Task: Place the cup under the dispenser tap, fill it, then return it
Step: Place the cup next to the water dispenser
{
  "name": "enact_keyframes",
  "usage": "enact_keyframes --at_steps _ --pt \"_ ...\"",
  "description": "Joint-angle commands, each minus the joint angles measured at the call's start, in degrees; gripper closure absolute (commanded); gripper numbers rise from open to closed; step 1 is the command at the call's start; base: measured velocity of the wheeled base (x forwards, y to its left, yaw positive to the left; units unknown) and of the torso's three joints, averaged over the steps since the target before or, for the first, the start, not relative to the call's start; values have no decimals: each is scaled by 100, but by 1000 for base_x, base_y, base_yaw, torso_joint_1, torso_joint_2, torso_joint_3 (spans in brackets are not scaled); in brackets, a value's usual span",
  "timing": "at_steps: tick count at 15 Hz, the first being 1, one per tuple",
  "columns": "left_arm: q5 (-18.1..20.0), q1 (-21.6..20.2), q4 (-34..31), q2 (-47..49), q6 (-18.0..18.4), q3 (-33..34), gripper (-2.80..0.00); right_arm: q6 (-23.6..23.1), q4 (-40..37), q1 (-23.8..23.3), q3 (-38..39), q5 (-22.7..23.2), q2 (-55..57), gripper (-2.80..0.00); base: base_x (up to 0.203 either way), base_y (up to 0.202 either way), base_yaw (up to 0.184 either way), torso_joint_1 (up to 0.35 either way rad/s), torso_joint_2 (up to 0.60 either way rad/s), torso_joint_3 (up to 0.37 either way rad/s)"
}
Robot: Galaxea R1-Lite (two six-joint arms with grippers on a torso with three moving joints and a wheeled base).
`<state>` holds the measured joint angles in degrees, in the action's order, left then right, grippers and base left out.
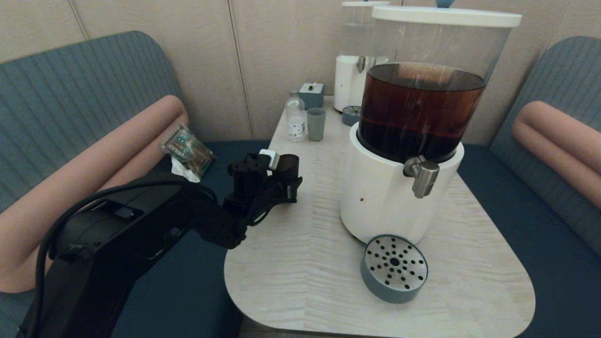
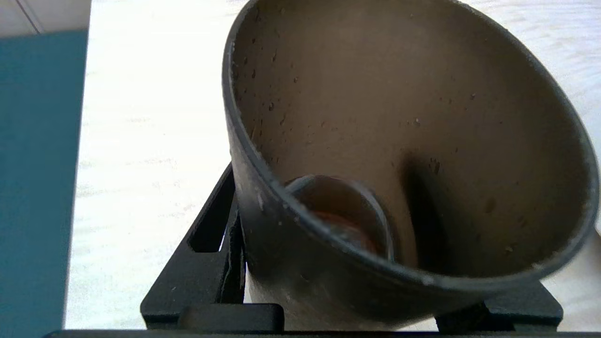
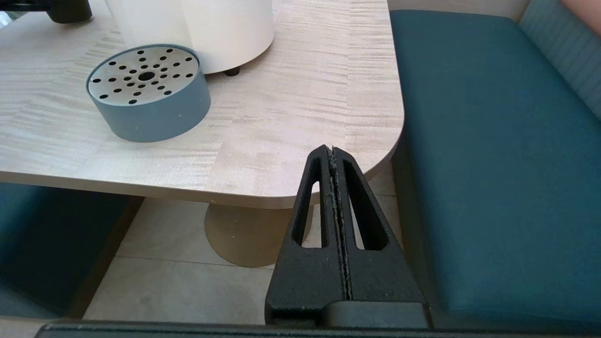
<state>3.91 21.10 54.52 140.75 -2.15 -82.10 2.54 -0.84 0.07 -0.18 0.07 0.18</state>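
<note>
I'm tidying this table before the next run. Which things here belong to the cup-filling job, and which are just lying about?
Job:
cup, held in the left gripper
tap
dispenser
drip tray

Lying about:
bottle
grey tumbler
second dispenser
small box
snack packet
right gripper, parked, shut

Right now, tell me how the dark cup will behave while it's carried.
The cup looks rigid, since the left end effector grips it without denting it. Probably light: only a little brownish liquid shows at the bottom. Droplets on its wall suggest it could be slippery.
</note>
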Motion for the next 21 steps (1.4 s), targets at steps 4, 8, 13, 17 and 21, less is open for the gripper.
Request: enact_keyframes --at_steps 4,8,13,17,21 --pt "4 -1 33 111 -75 -34 0 1 -4 1 1 1 0 0 0 0 0 0 0 0" --pt "57 8 68 147 -83 -43 0 1 -4 1 1 1 7 0 0 0 0 0 0 0" --pt "57 8 50 155 -75 -60 0 1 5 1 1 1 8 0 0 0 0 0 0 0" --pt "66 8 103 161 -57 -22 -280 -5 2 1 1 1 8 0 0 0 0 0 0 0" --pt "108 9 148 58 3 143 -280 -5 -1 1 1 1 -1 0 0 0 0 0 0 0"
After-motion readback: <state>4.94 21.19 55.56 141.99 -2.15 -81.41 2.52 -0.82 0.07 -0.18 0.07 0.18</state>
